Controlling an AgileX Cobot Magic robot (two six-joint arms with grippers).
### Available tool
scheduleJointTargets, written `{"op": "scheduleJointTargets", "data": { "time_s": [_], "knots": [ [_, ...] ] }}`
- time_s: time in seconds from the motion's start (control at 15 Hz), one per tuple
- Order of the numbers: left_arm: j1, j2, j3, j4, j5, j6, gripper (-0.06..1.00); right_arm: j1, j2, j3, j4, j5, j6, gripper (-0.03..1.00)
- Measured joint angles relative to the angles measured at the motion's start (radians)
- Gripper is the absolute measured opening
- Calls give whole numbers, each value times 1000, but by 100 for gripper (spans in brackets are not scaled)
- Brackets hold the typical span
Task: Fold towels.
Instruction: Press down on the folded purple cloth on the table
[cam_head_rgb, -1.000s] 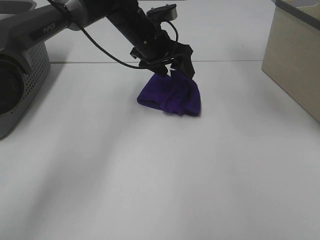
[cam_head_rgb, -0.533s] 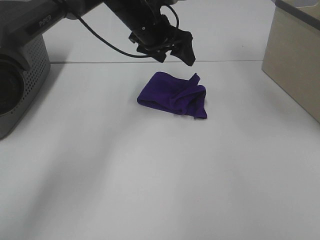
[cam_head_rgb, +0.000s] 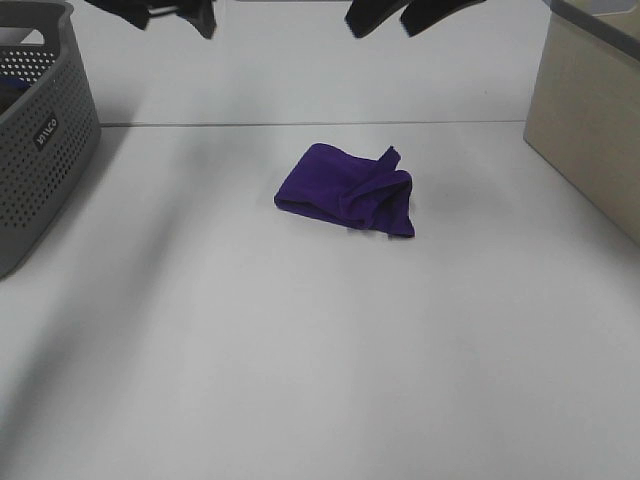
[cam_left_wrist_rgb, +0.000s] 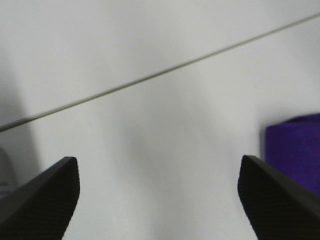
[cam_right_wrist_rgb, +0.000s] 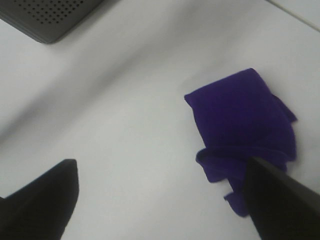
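The deep purple towel (cam_head_rgb: 345, 190) lies crumpled and loosely folded on the white table, a little behind its middle. No white tag shows. My left gripper (cam_head_rgb: 170, 14) is open and empty, high at the top edge, well to the left of the towel. My right gripper (cam_head_rgb: 394, 16) is open and empty at the top edge, above and behind the towel. The left wrist view shows open fingers (cam_left_wrist_rgb: 45, 200) and one edge of the towel (cam_left_wrist_rgb: 295, 152). The right wrist view shows the towel (cam_right_wrist_rgb: 245, 120) to the right, partly hidden behind the right finger.
A grey perforated basket (cam_head_rgb: 45, 140) stands at the left edge, and its corner shows in the right wrist view (cam_right_wrist_rgb: 50, 17). A beige box (cam_head_rgb: 590, 120) stands at the right edge. A thin seam (cam_head_rgb: 300, 124) runs across the table behind the towel.
My left gripper let go of the towel and pulled up and to the left, uncovering the basket. The towel settled flat and now lies still. My right gripper came into view at the top.
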Motion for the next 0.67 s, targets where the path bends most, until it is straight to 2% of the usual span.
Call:
{"op": "scheduleJointTargets", "data": {
  "time_s": [0.13, 0.27, 0.4, 0.67],
  "knots": [
    [56, -55, 1, 1, 0, -11, 79, 19, 121, -37, 63, -39, -66, 86],
    [81, -97, 1, 1, 1, -13, 79, 37, 245, -120, 75, -52, -88, 85],
    [81, -122, -2, -7, 1, -14, 77, 40, 392, -218, 29, -59, -112, 84],
    [81, -122, -3, -44, 1, -14, 76, 39, 507, -252, -48, -42, -226, 83]
  ]
}}
